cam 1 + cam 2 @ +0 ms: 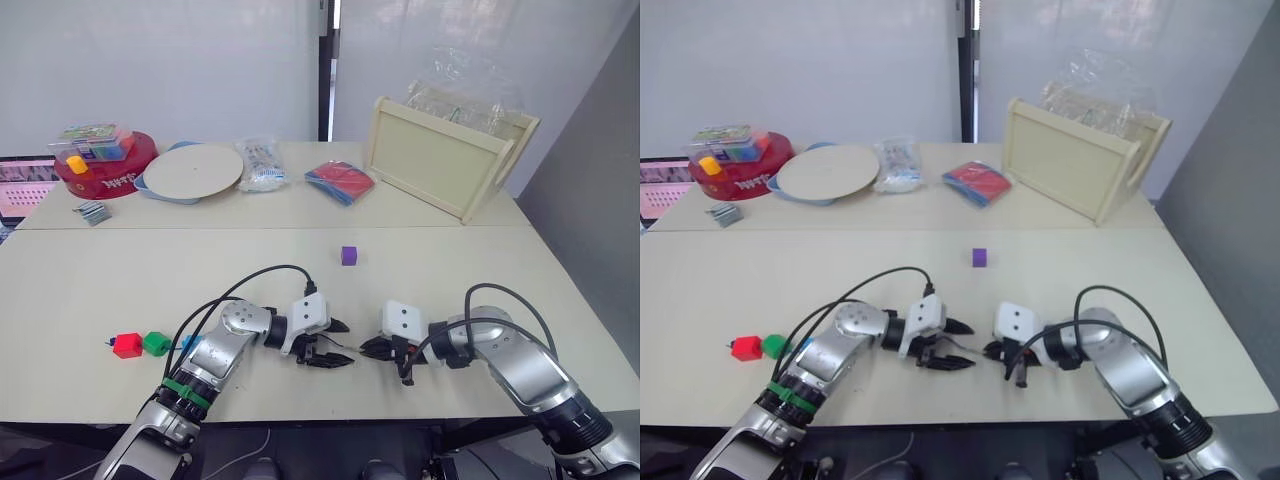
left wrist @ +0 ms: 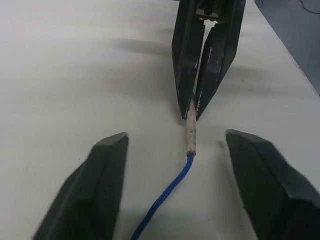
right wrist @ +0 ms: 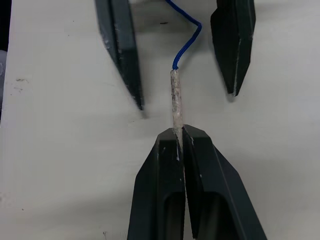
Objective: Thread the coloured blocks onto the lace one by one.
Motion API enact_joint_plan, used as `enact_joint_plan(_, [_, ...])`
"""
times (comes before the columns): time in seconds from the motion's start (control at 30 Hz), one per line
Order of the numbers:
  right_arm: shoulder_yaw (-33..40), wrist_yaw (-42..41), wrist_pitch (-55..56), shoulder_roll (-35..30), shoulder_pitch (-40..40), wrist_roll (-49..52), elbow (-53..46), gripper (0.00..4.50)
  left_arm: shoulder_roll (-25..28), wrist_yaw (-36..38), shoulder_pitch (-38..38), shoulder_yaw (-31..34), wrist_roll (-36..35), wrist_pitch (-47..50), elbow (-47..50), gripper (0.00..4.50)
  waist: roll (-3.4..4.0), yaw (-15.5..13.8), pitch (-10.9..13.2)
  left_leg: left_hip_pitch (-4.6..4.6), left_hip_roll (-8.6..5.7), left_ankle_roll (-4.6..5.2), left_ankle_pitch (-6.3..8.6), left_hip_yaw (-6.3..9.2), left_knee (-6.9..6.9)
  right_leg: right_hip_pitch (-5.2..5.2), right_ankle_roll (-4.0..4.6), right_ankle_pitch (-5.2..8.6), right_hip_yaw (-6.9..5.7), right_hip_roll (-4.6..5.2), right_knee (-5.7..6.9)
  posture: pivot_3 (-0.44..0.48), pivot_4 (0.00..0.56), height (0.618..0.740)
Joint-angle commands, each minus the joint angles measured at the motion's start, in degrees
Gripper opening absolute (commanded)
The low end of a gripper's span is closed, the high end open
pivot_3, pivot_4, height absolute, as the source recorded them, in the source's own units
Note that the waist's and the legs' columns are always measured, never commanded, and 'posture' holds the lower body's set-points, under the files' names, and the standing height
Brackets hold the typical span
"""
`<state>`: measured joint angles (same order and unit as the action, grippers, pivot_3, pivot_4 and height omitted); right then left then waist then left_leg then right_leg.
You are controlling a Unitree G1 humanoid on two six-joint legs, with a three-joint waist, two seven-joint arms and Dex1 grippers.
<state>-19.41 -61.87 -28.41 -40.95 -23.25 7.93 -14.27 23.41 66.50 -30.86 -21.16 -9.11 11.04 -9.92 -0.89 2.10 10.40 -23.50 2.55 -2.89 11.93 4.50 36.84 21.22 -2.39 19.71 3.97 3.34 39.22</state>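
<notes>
The lace (image 2: pixel 167 192) is a thin blue string lying on the table, ending in a stiff pale tip (image 3: pixel 175 100). My right gripper (image 3: pixel 177 132) is shut on the end of that tip. My left gripper (image 1: pixel 347 344) faces it, open, with one finger on each side of the lace and touching nothing. A purple block (image 1: pixel 348 255) sits alone further back on the table. Beside my left arm, at the near left, lie a red block (image 1: pixel 127 345), a green block (image 1: pixel 156 343) and a blue block (image 1: pixel 190 343) partly hidden by the arm.
At the back stand a red tub (image 1: pixel 105 165) with a yellow piece, a round plate (image 1: pixel 195 172), a clear bag (image 1: pixel 260 165), a red and blue packet (image 1: pixel 340 182) and a tilted wooden tray (image 1: pixel 445 160). The table's front edge is on the near side of both grippers.
</notes>
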Motion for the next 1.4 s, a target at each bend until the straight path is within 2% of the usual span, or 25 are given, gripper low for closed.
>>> enact_joint_plan(0.03, [0.73,0.06,-0.44,-0.36,-0.01,0.31,-1.94,0.0,0.12,0.15,-0.56,0.66,0.23,-0.74,0.69,1.71,0.0,0.0,0.0,0.0,0.0,0.0,0.0,0.0,0.0,0.0,0.0,0.0,0.0,0.0,0.0,0.0,0.15,0.74])
enact_joint_plan(0.2, [0.64,0.14,-0.74,-0.27,-0.19,0.36,-2.03,0.0,0.31,0.09,-0.18,0.85,0.3,0.06,1.06,0.05,0.0,0.0,0.0,0.0,0.0,0.0,0.0,0.0,0.0,0.0,0.0,0.0,0.0,0.0,0.0,0.0,0.15,0.74])
enact_joint_plan(0.7, [2.03,0.38,-3.37,0.27,0.67,3.09,-4.41,0.0,0.6,0.09,-0.02,2.84,-1.55,1.72,1.13,0.02,0.0,0.0,0.0,0.0,-0.01,0.0,0.0,0.0,0.0,0.0,0.0,0.0,0.0,0.0,0.0,0.0,0.15,0.74])
enact_joint_plan(0.97, [14.68,8.05,-14.2,4.91,2.88,13.27,-8.92,2.72,4.17,0.43,2.15,6.3,-3.6,4.39,4.26,0.0,0.0,0.14,0.0,0.02,0.0,0.0,0.0,0.01,0.0,-0.01,0.0,0.0,0.01,0.0,0.03,0.0,0.15,0.74])
enact_joint_plan(1.07, [20.8,16.71,-17.56,10.83,3.1,15.94,-9.23,3.75,6.32,0.32,4.1,7.92,-4.3,6.11,7.0,0.0,0.0,0.11,0.0,0.01,0.01,0.0,0.0,0.03,-0.01,-0.01,0.0,0.0,-0.01,0.0,0.03,0.0,0.15,0.74])
enact_joint_plan(1.2, [22.45,33.59,-16.73,22.42,2.24,11.22,-6.61,3.75,8.19,-0.71,6.57,10.02,-5.32,8.63,10.47,0.0,0.0,0.37,-0.01,0.03,0.03,-0.01,-0.01,0.03,-0.05,0.0,0.0,0.0,0.0,-0.01,0.07,0.0,0.15,0.74])
enact_joint_plan(1.3, [17.58,45.83,-12.11,31.65,3.47,3.85,-3.99,3.75,9.1,-1.96,8.19,11.05,-5.96,10.38,12.82,0.0,0.02,0.43,-0.01,0.03,0.03,-0.02,-0.01,0.03,-0.08,0.04,0.0,0.0,0.01,-0.01,0.1,0.0,0.15,0.74])
enact_joint_plan(1.4, [13.63,53.03,-8.41,37.53,3.57,-1.64,-0.07,3.75,9.75,-2.87,9.49,11.7,-6.21,11.63,14.37,0.0,0.03,0.47,-0.02,0.01,0.03,-0.02,-0.01,0.01,-0.11,0.11,0.0,0.0,0.02,0.0,0.12,0.0,0.15,0.74])
